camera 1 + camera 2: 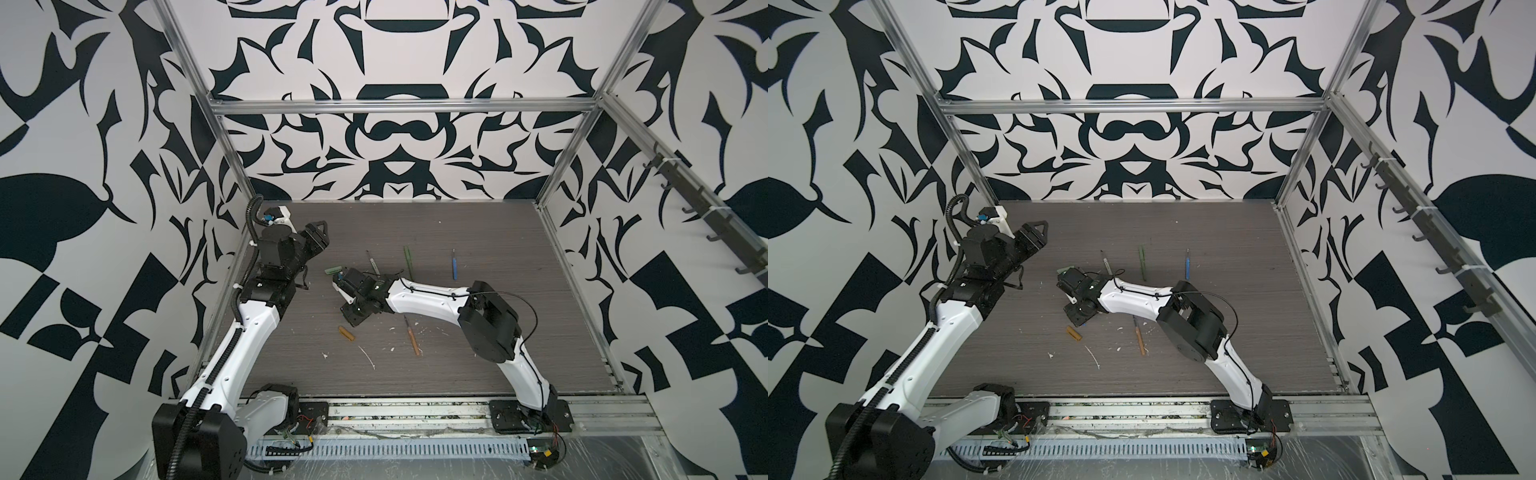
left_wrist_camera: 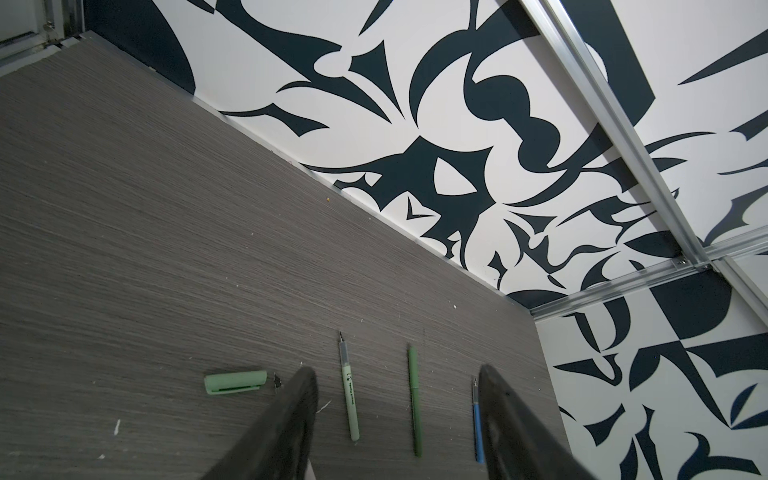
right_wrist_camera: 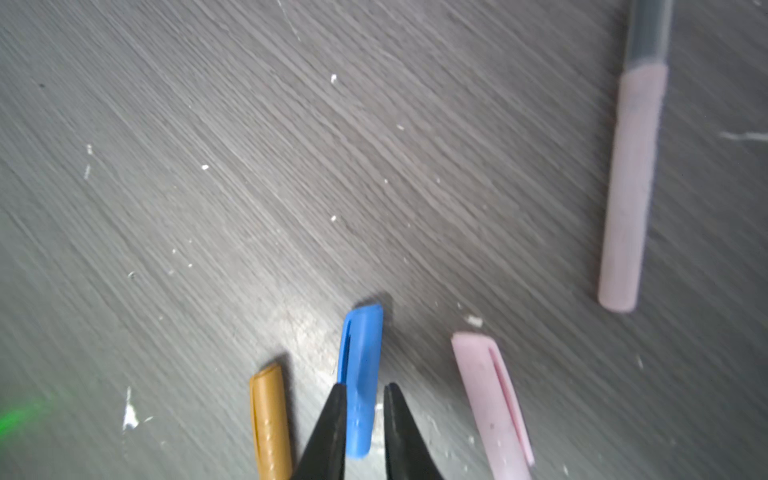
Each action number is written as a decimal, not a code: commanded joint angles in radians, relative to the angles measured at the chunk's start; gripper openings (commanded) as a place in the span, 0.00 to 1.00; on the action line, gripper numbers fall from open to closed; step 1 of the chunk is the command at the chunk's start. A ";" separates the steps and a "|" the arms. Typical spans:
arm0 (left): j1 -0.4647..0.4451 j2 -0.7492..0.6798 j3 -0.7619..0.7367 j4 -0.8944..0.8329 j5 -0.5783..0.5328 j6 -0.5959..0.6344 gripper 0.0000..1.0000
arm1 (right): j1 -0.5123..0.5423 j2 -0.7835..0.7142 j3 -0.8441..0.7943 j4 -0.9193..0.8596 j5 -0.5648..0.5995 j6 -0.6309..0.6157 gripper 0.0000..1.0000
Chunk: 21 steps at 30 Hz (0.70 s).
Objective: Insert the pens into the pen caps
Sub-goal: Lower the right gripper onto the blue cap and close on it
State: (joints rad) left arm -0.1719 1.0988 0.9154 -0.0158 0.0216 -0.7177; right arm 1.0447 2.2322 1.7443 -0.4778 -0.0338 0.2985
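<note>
Stubby blue cap [image 3: 360,370], grained tabletop [image 3: 291,166] — flecked

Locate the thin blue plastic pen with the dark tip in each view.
Top view: blue pen, rightmost of three far pens.
Top view: same place.
Left wrist: here, hugging one finger of the left gripper.
Right wrist: absent; only the blue cap.
Landmark: dark green pen beside it, except right wrist.
</note>
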 commanded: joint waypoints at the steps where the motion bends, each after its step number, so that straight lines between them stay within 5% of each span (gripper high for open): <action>1: 0.006 -0.004 -0.001 0.043 0.037 -0.012 0.64 | 0.002 0.005 0.063 -0.049 0.000 -0.030 0.19; 21: 0.017 0.000 -0.006 0.066 0.072 -0.012 0.65 | 0.001 0.046 0.053 -0.055 -0.052 -0.013 0.20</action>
State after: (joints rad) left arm -0.1608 1.0996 0.9154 0.0227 0.0788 -0.7189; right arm 1.0435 2.2898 1.8050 -0.5148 -0.0628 0.2813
